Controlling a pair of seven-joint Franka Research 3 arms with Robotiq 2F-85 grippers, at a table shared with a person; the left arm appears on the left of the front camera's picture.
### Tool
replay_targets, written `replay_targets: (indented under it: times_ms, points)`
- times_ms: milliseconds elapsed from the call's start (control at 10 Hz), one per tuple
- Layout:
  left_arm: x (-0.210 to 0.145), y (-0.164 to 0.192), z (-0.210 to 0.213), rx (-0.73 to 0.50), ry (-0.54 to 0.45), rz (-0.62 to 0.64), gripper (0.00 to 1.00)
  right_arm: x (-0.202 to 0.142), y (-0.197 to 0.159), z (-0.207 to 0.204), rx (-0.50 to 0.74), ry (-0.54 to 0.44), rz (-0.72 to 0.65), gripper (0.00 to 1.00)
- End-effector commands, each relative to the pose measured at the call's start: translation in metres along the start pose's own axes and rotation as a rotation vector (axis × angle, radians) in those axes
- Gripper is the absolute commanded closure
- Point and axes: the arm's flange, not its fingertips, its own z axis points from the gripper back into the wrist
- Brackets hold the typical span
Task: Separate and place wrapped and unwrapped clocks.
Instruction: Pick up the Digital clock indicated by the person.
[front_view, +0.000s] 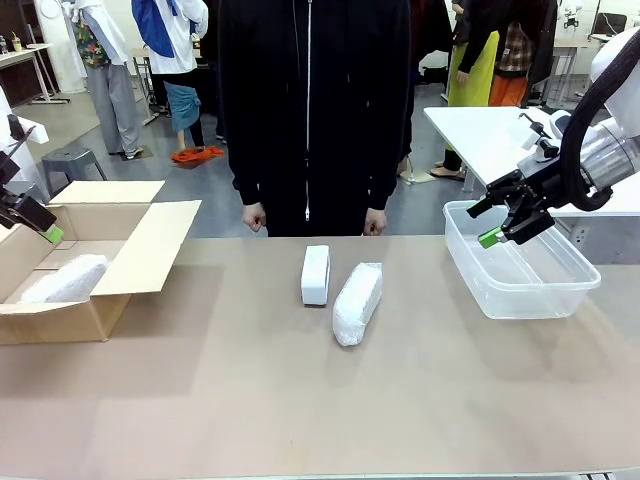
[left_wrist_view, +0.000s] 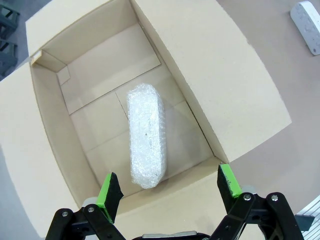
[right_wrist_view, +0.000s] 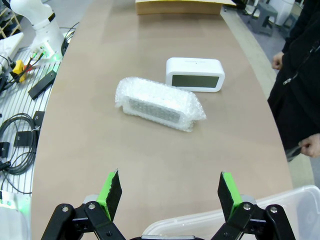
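Bubble-wrapped clock (right_wrist_view: 159, 103), matt cardboard box (left_wrist_view: 210, 85)

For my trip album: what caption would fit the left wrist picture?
The open left hand hovers over a cardboard box with one bubble-wrapped clock lying inside.

Brown table (front_view: 250, 400) spanned the foreground, open cardboard box (front_view: 60, 318) sat at its left end with flaps out, clear plastic bin (front_view: 530, 295) at right end, person in black (front_view: 310, 100) stood at far edge, grey stool (front_view: 68, 160) behind box, cables (right_wrist_view: 17, 130) lay beside the table.
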Motion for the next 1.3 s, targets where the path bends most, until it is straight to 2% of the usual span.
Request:
replay_targets:
  times_ms: [0,700,900,1200]
  points:
    - [0.000,0.000,-0.001,-0.002,-0.001,0.007,0.00,0.000,-0.002,-0.002,-0.005,-0.030,0.005,0.00]
    - [-0.003,-0.001,0.008,0.003,0.010,-0.020,0.00,0.000,-0.002,-0.002,-0.005,-0.030,0.005,0.00]
    - [-0.010,-0.007,0.022,0.022,0.002,-0.107,0.00,0.000,-0.002,-0.002,-0.005,-0.030,0.005,0.00]
    - [-0.017,0.005,0.031,-0.031,-0.030,-0.313,0.00,0.000,-0.002,-0.002,-0.005,-0.030,0.005,0.00]
